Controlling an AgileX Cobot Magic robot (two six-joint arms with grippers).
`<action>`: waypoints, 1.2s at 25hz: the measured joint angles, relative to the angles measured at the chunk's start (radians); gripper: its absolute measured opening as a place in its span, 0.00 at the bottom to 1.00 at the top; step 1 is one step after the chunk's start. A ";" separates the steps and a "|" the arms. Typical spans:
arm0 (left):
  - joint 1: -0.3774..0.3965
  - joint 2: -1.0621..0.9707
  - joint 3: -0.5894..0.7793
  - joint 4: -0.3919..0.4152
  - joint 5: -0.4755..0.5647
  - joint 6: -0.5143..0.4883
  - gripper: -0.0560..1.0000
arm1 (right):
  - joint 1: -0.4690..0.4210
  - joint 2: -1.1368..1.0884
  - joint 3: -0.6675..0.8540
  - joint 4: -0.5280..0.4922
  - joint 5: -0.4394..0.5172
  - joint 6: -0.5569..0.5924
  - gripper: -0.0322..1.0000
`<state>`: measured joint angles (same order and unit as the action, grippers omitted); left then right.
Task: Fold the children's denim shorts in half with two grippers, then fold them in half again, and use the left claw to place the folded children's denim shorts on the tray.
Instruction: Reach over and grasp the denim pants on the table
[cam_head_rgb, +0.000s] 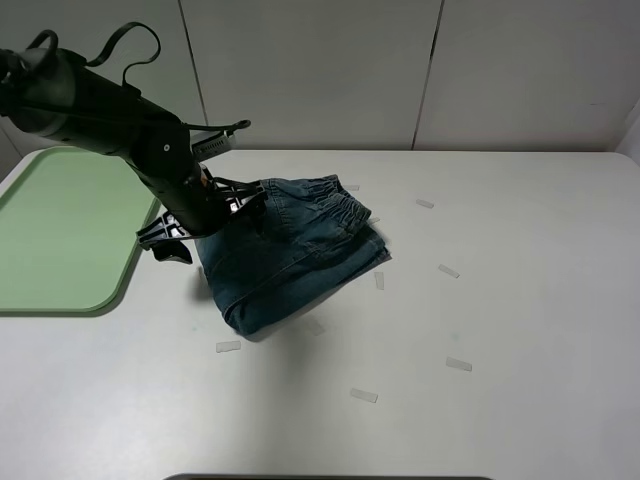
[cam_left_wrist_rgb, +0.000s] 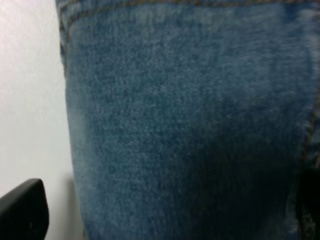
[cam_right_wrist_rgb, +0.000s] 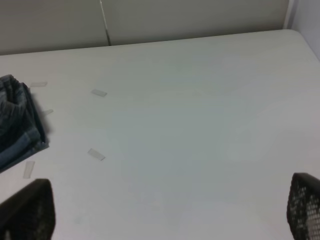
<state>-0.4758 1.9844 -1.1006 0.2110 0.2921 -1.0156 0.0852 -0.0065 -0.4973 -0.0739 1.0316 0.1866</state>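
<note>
Left claw (cam_head_rgb: 205, 225) jaws spread wide over folded denim shorts (cam_head_rgb: 300, 250), not grasping; right gripper (cam_right_wrist_rgb: 165, 220) open, empty.

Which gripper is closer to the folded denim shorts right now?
Left. The left gripper sits at the denim shorts, its open fingers straddling them. The right gripper hovers open over bare table, well away.
</note>
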 joint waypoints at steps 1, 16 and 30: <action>0.000 0.009 0.000 -0.001 -0.007 -0.002 0.99 | 0.000 0.000 0.000 0.000 0.000 0.000 0.71; 0.000 0.081 -0.004 0.000 -0.164 -0.014 0.98 | 0.000 0.000 0.000 0.000 0.000 0.000 0.71; 0.015 0.089 -0.001 0.024 -0.093 0.067 0.32 | 0.000 0.000 0.000 0.000 0.000 0.000 0.71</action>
<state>-0.4603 2.0730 -1.1017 0.2355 0.1989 -0.9487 0.0852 -0.0065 -0.4973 -0.0739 1.0316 0.1866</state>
